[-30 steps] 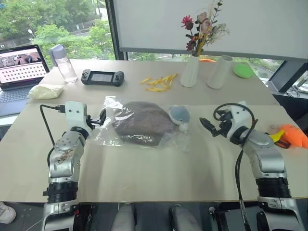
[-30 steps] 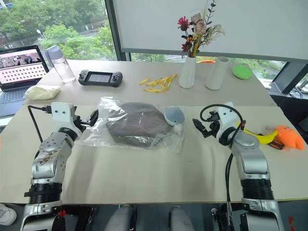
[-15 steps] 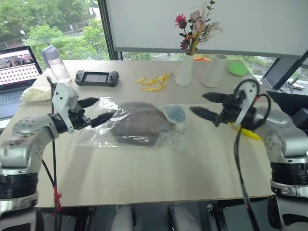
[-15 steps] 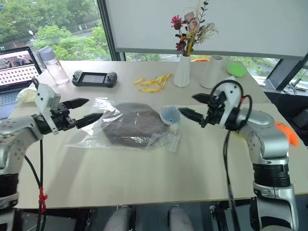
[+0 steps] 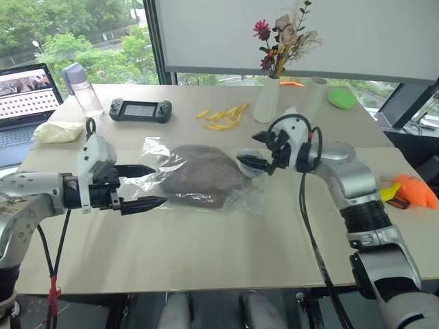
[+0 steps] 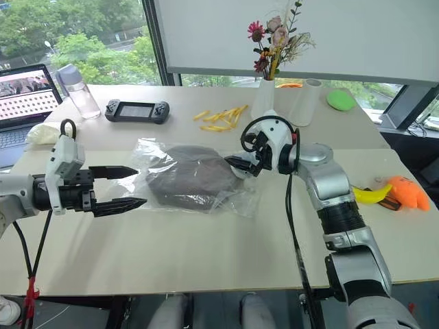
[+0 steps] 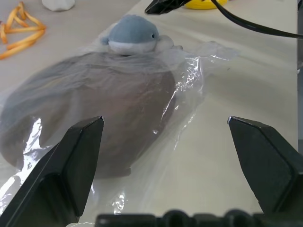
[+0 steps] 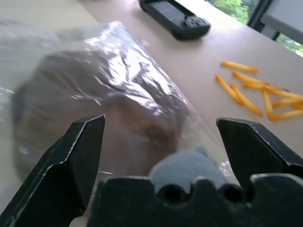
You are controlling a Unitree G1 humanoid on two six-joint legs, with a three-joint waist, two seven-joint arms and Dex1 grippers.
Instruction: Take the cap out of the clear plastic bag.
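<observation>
Both arms are lined up on the clear plastic bag (image 5: 199, 175), one at each end, and neither has touched it. The bag lies flat in the middle of the worktop (image 5: 226, 253) with the cap (image 5: 204, 181) inside it, a dark brown dome under the shiny wrinkles. The left gripper (image 5: 143, 186) hovers just off the bag's left edge, jaws spread wide and empty. The right gripper (image 5: 255, 151) hangs over the bag's right end, jaws just as wide, nothing in them, right above the small grey-blue plush toy (image 7: 131, 34), which sits on that end of the bag.

That toy is the trap here. The right jaws are going for the toy, to take it off the bag first. The left wrist view shows slack, crinkled plastic beyond the cap's rim: a good pinch spot. One gripper should pin a corner of film while the other works toward the opening; which end is open, I cannot tell.
</observation>
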